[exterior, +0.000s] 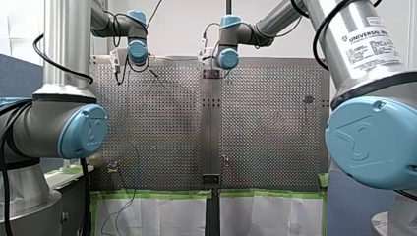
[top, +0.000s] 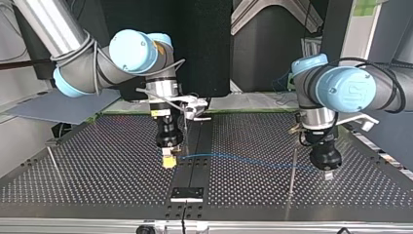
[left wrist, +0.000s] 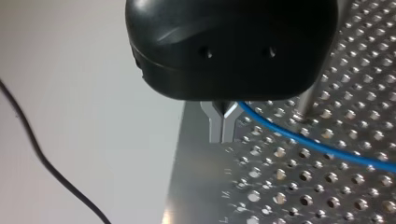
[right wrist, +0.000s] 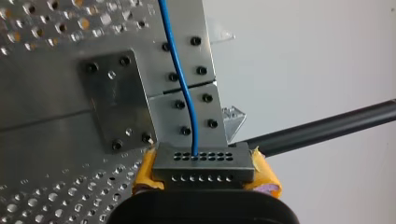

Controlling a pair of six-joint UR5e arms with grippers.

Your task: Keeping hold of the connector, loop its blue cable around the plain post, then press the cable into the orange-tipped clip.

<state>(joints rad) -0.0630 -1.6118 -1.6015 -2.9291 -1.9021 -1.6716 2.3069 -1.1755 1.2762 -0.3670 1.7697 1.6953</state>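
Our right gripper [top: 169, 162] is clenched on the connector [right wrist: 203, 166]. In the right wrist view the grey block, with its two rows of holes, sits squarely between the yellow pads [right wrist: 144, 171]. In the top view that gripper hangs low over the table [top: 97, 170], at the edge of the plain strip [top: 198, 141] down the middle.

The blue cable [top: 243, 158] leaves the connector's upper row of holes. In the top view it runs in a shallow line just above the table toward the view's right, as far as our left gripper [top: 329, 174].

The post [top: 292, 170] stands upright between the two grippers, near the left one. The cable crosses it there, and we cannot tell on which side. In the left wrist view the cable runs straight past, just beside the post's foot.

Our left gripper's metal fingers [left wrist: 215, 122] are pressed together. The cable comes out from behind them, and we cannot tell whether it is pinched between them.
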